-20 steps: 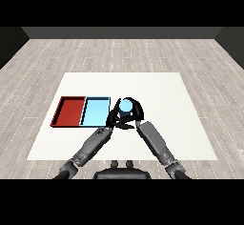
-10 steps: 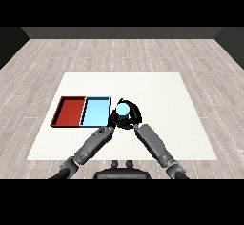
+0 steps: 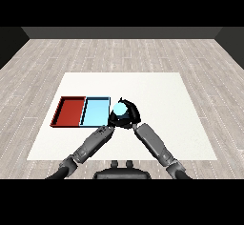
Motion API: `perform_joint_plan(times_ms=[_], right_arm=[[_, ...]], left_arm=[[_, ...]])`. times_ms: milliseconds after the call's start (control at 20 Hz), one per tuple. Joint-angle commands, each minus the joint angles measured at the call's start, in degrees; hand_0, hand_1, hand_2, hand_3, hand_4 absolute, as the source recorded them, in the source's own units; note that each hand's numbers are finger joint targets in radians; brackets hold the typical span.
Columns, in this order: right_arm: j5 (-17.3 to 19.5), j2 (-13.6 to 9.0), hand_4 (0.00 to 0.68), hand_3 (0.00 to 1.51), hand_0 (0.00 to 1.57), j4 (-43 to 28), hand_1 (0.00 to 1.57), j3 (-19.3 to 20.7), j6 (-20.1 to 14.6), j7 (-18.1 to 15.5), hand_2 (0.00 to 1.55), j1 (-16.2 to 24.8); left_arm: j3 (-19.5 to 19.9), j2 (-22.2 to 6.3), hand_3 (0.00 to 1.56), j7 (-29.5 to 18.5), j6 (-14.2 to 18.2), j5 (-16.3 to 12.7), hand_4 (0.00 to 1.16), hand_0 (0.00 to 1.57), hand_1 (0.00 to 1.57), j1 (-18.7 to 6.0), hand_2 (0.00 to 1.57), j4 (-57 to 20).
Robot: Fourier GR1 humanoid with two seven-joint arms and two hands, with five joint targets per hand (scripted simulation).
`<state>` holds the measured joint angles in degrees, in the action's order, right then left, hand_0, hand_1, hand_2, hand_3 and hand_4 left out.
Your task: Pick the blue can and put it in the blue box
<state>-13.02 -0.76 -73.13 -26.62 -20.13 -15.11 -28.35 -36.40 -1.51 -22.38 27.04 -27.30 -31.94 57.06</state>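
Since my right hand (image 3: 127,117) fingers wrap blue can (image 3: 119,108), blue tray (image 3: 94,112) sits just left; left hand hidden.

Evenly and softly lit, with no single source betrayed and no hard-edged shadows anywhere on the white table (image 3: 157,100). Brightest on that tabletop, flat and almost without shading; dimmer on the grey plank floor (image 3: 209,71), fading to dark at the far wall. No glare or hot spots on the red tray (image 3: 61,117) or the light blue tray (image 3: 95,112). Straight edges kept straight toward the borders, no bending visible. Black right hand (image 3: 129,118) reduced to a dark mass with little inner detail.
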Motion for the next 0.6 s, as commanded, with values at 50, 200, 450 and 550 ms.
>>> perform_joint_plan(times_ms=[50, 200, 450, 550], right_arm=[[0.22, 0.71, 0.498, 1.37, 1.45, -1.85, 1.45, -2.15, -1.22, 0.68, 1.45, -0.41], [-4.13, 0.71, 0.517, 1.38, 1.44, 0.54, 1.44, -4.8, -4.5, -1.96, 1.46, -1.46], [-2.86, 0.69, 0.527, 1.37, 1.42, -0.52, 1.42, -2.81, -1.7, -0.22, 1.45, -1.21], [-4.77, 0.68, 0.531, 1.38, 1.42, 3.8, 1.42, -2.05, -0.37, -3.83, 1.46, -2.77]], left_arm=[[-1.03, 1.43, 0.0, 2.81, 4.97, -0.27, 0.61, 0.0, 0.0, -0.2, 0.0, 1.29], [0.51, 1.43, 1.51, 0.66, 7.46, -3.28, 1.16, 1.57, 1.57, -2.62, 1.57, -3.48], [-2.85, 1.42, 1.46, 2.41, 11.15, -2.96, 1.13, 1.57, 1.57, -1.9, 1.55, -1.57], [-0.15, 1.42, 1.46, 3.95, 8.77, 0.12, 1.14, 1.57, 1.57, -4.05, 1.55, -3.32]])
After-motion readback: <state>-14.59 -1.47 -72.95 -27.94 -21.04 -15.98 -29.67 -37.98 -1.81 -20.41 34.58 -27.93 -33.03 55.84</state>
